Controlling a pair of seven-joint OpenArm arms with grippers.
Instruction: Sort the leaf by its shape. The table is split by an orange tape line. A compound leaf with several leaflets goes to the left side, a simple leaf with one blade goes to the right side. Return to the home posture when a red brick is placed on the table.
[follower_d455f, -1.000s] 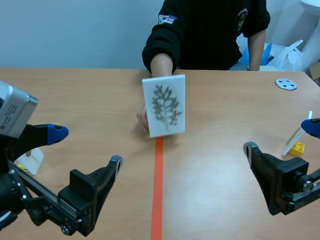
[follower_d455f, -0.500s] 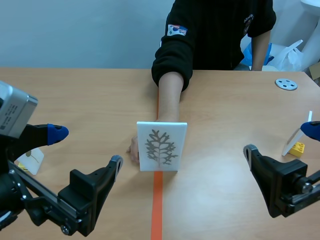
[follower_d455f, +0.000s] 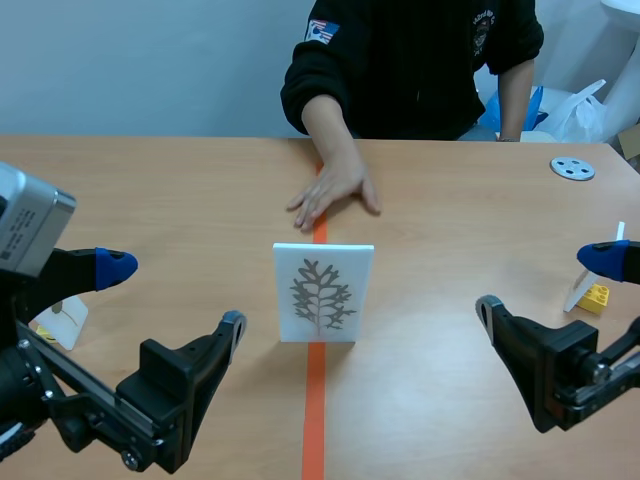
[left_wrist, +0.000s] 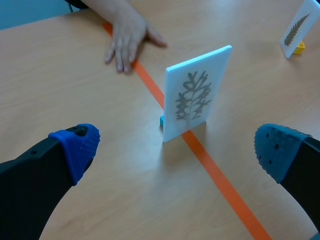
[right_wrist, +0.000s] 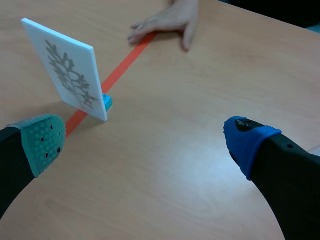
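Scene view: a white card (follower_d455f: 323, 292) stands upright on the orange tape line (follower_d455f: 315, 420), its printed leaf (follower_d455f: 321, 297) facing the robot. The left hand (follower_d455f: 174, 294) and right hand (follower_d455f: 545, 282) hang low at either side of it, both spread wide and holding nothing. A person's palm (follower_d455f: 335, 190) lies flat on the table (follower_d455f: 180, 200) beyond the card, well apart from it. The leaf branches into several leaflets, so it reads as compound and the card likely belongs on the left side. The left hand seems the better one for the job. The card's foot is hidden behind its face, and a second card (follower_d455f: 590, 280) with a yellow block (follower_d455f: 597, 294) is partly cut off by the right hand. No red brick shows.

Left wrist view: the card stands ahead of the wide-open left hand (left_wrist: 176, 145), turned at an angle to it. A sound grip would take the two side edges squarely, low enough not to tip the card. Only a corner of its blue base (left_wrist: 162, 120) peeks out.

Right wrist view: the card stands ahead of the left finger of the open, empty right hand (right_wrist: 145, 139). The base's full shape cannot be made out.
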